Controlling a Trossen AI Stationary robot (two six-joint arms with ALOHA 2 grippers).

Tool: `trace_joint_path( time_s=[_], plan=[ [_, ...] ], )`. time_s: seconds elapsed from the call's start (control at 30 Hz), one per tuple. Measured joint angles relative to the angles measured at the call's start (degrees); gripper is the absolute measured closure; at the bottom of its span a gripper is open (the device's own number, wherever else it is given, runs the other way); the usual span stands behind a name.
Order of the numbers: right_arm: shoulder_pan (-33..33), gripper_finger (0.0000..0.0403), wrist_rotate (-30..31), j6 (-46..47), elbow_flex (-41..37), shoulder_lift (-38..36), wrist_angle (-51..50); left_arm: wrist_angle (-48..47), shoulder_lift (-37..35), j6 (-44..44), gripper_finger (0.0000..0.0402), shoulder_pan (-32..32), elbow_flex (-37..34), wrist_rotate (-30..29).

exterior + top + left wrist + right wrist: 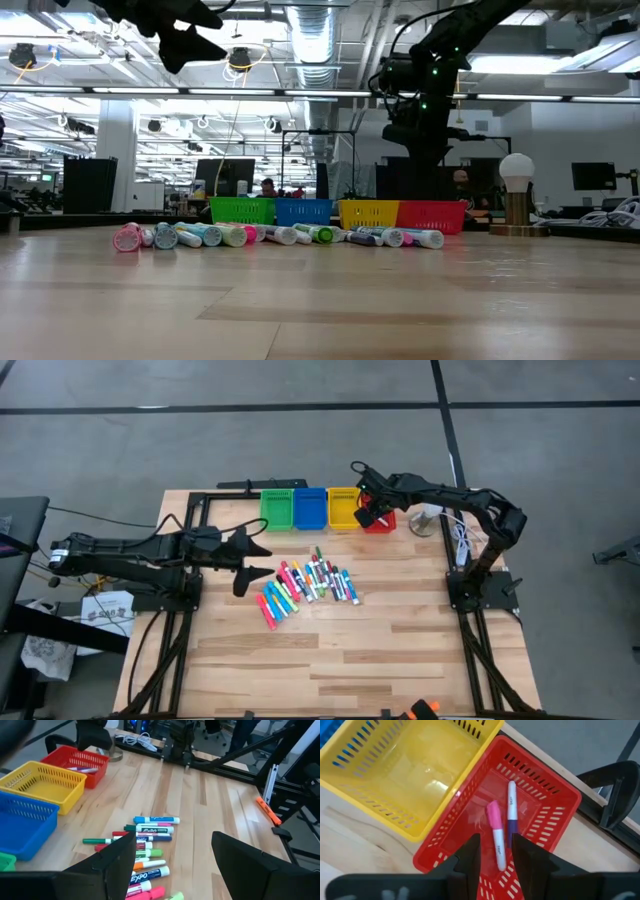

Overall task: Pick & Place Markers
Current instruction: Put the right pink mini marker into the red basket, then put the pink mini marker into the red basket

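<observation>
Several markers (308, 585) lie in a loose pile on the wooden table's middle, also visible in the low view (280, 235) and the left wrist view (147, 855). My left gripper (255, 560) hovers open just left of the pile, above the table. My right gripper (372, 515) hangs over the red bin (545, 775), pointing down, its fingers a little apart. Below them a pink-capped marker (495, 820) and a white-and-purple marker (512, 810) lie on the bin's floor; neither finger touches them.
Green (277, 508), blue (309, 507) and yellow (343, 507) bins stand in a row left of the red one at the far edge. A white round-topped stand (425, 520) and a white cable (460, 540) sit at the far right. An orange object (425, 708) lies at the near edge.
</observation>
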Motion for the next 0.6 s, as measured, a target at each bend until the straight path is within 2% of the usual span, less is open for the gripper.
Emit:
trace_joint_path(
  time_s=[0.37,0.6],
  plan=[
    [6.11,0.0301,0.20,0.19,2.37,-1.85,-3.49,1.09,-0.03,0.00,0.0142,0.00,-0.01,0.02],
    [14.74,0.0301,0.26,9.49,2.51,-4.31,-4.33,1.73,-0.03,0.00,0.0142,-0.22,0.00,0.02]
  ],
)
